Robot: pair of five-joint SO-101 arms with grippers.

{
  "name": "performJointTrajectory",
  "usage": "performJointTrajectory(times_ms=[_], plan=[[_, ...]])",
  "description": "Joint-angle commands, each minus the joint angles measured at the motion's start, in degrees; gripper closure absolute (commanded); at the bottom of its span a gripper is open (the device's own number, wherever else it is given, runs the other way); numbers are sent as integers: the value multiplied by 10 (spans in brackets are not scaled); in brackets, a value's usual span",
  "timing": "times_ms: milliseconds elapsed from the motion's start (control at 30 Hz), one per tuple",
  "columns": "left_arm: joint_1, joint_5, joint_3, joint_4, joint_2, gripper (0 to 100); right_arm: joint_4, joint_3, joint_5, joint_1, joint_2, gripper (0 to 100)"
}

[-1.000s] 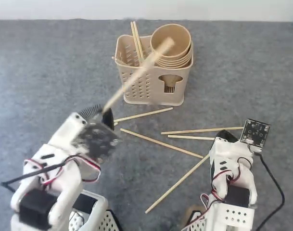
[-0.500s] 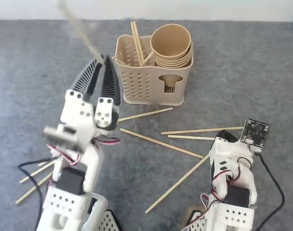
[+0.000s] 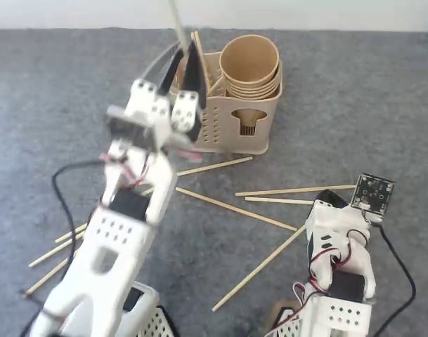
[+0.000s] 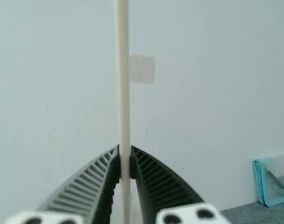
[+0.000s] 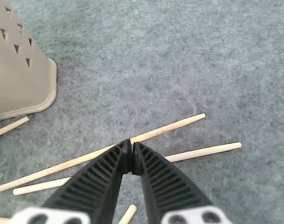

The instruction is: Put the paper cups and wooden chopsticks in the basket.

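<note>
Your left pincer has a chopstick clamped upright, up by the basket's corner.
The cups sit stacked inside the basket, two sticks standing beside them. Your right pincer is closed tight on nothing, low over the loose chopsticks scattered on the grey surface in front of the basket.

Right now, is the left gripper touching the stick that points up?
Touching. The left wrist view shows the left gripper shut on the upright chopstick.
</note>
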State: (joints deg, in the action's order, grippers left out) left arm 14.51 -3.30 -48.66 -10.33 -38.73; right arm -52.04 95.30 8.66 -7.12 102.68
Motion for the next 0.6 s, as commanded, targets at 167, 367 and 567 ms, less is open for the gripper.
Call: performJointTrajectory(times_ms=[167, 367, 567], plan=[[-5, -5, 167, -15, 229, 988, 12, 11, -9, 1, 13, 991], [-41, -5, 259, -15, 332, 987, 12, 11, -9, 0, 13, 991], [-75, -4, 262, -11, 338, 979, 14, 11, -10, 0, 13, 990]])
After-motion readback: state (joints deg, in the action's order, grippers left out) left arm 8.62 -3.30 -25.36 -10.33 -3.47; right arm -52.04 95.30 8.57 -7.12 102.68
